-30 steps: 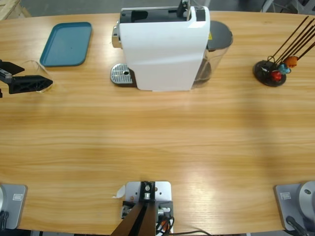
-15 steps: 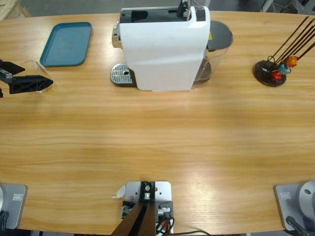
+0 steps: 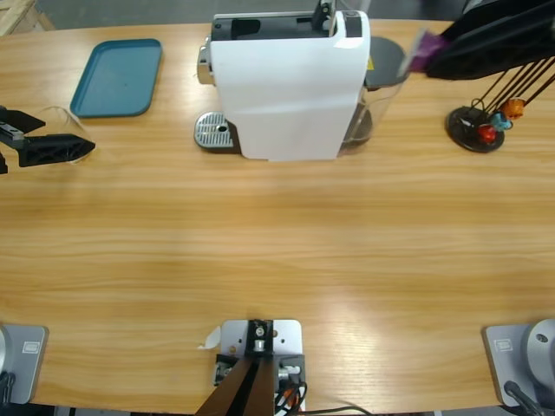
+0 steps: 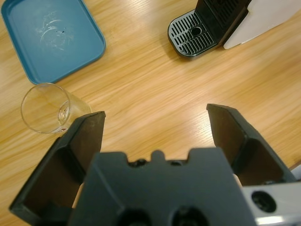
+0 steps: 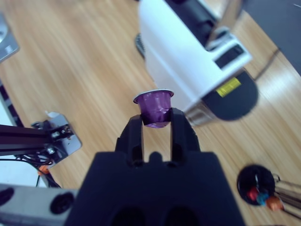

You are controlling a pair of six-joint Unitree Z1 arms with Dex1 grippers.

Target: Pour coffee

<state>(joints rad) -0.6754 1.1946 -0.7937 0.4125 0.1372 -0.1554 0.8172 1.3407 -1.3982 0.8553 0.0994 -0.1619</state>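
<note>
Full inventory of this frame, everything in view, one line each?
Coffee machine: one, white with black top, back middle of the table.
Drip grate: one, metal, at the machine's front.
Tray: one, blue, back left, bare.
Glass: one, clear, no liquid showing in it, beside the tray.
Capsule: one, purple, in the right hand.
Capsule stand: one, black with thin rods, orange, red and blue capsules on it, back right.
Table: one, wood.
Left hand: black, open, near the glass.
Right hand: black, shut on the capsule.

Bright, even light — soft glare on the table point(image 3: 286, 286) — right wrist background blurred.
</note>
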